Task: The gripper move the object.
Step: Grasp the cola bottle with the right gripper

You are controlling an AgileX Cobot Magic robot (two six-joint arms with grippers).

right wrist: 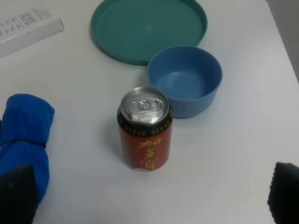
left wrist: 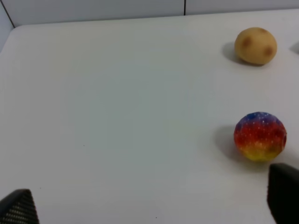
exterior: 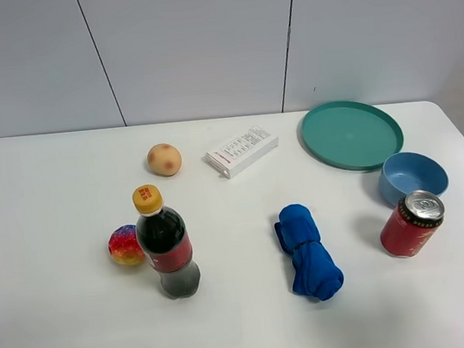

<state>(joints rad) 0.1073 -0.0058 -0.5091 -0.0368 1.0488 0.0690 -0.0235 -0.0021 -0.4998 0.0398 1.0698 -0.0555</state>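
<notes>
The cola bottle (exterior: 166, 244), clear plastic with a yellow cap and red label, stands upright at the front left of the white table (exterior: 65, 322). It does not show in either wrist view. Neither arm shows in the exterior view. My left gripper (left wrist: 149, 205) is open and empty, with only its black fingertips (left wrist: 282, 193) in view, near a rainbow ball (left wrist: 259, 136). My right gripper (right wrist: 149, 196) is open and empty, its fingertips (right wrist: 286, 190) wide apart in front of the red soda can (right wrist: 144, 135).
The rainbow ball (exterior: 125, 244) lies just left of the bottle. A tan ball (exterior: 164, 159), white box (exterior: 242, 150), teal plate (exterior: 351, 134), blue bowl (exterior: 413, 176), red can (exterior: 412, 223) and blue rolled cloth (exterior: 308, 251) are spread across the table.
</notes>
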